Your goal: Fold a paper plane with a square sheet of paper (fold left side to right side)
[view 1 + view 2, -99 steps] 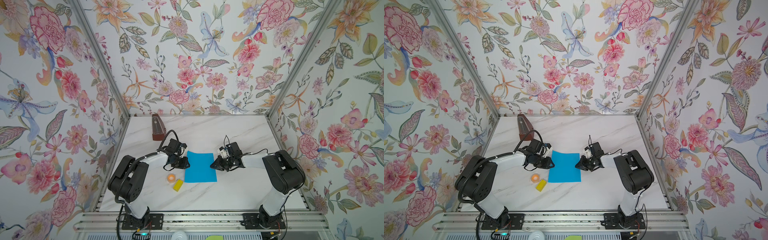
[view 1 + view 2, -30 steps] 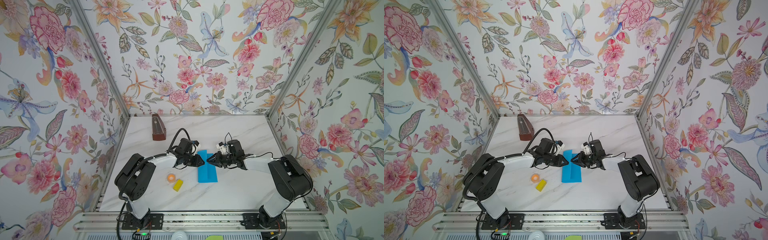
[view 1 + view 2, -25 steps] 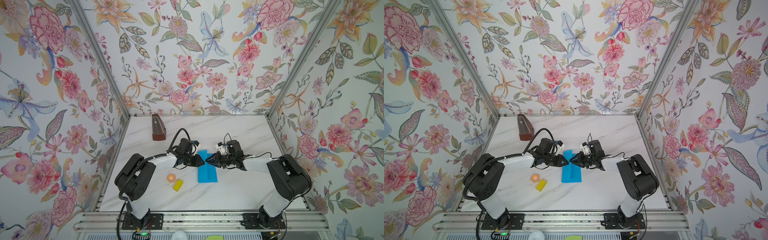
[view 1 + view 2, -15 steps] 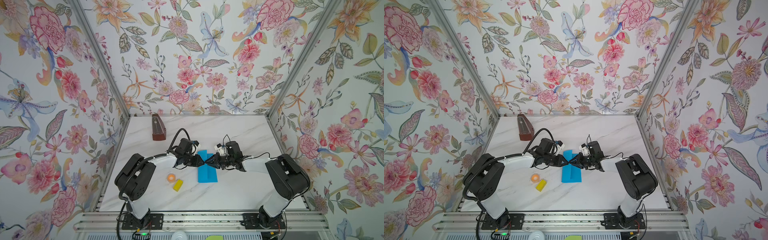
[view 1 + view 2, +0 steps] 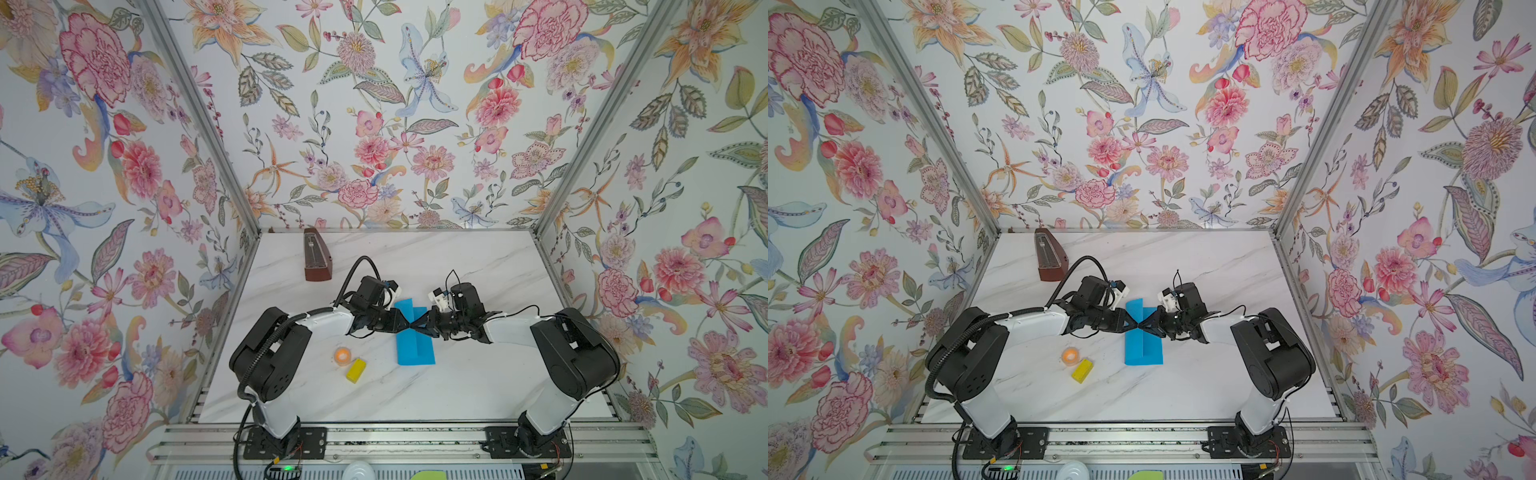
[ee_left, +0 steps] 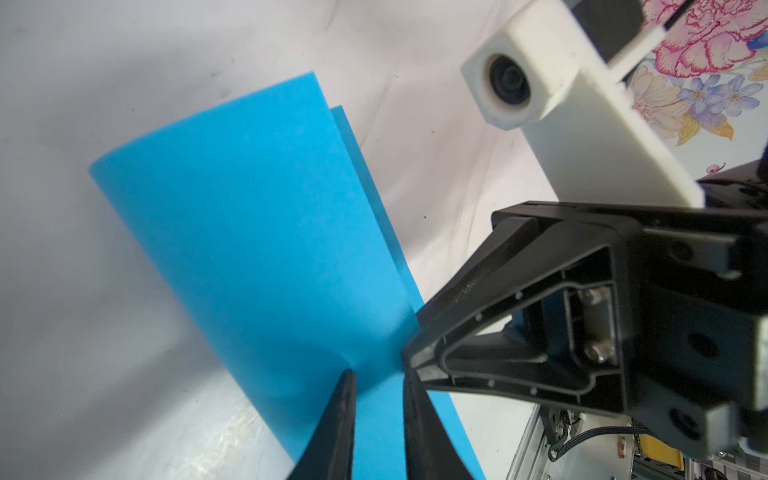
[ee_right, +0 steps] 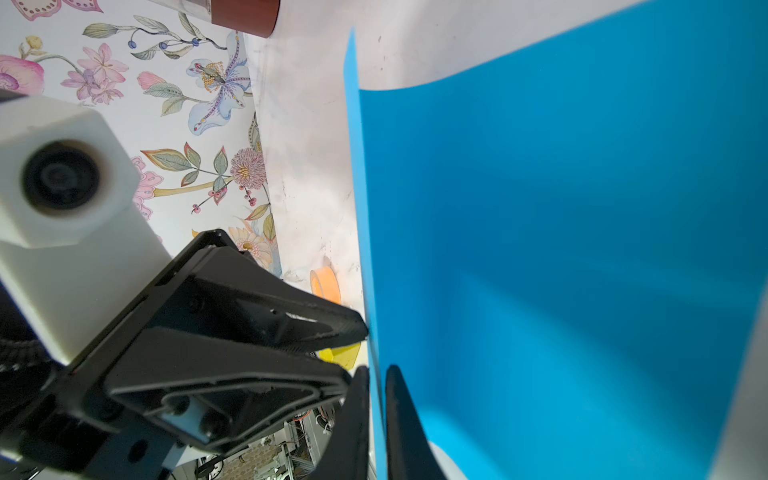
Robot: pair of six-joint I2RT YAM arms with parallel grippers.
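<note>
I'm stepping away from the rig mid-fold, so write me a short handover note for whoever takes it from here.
Left gripper: slightly open, just off the lifted edge of the square sheet of paper.
Right gripper: shut on the same edge, tip to tip with the left.
Paper: mid-table, left half raised and curled over the right half, not yet flat.
Done: the flap is over.
Left to do: align the edges, press the crease, then all later plane folds.

The thin folded paper sheet (image 5: 415, 349) is plain sky-blue; the marble desk (image 5: 457, 386) white, grey-veined; small block (image 5: 356, 370) yellow; wooden metronome (image 5: 318, 259) brown.
</note>
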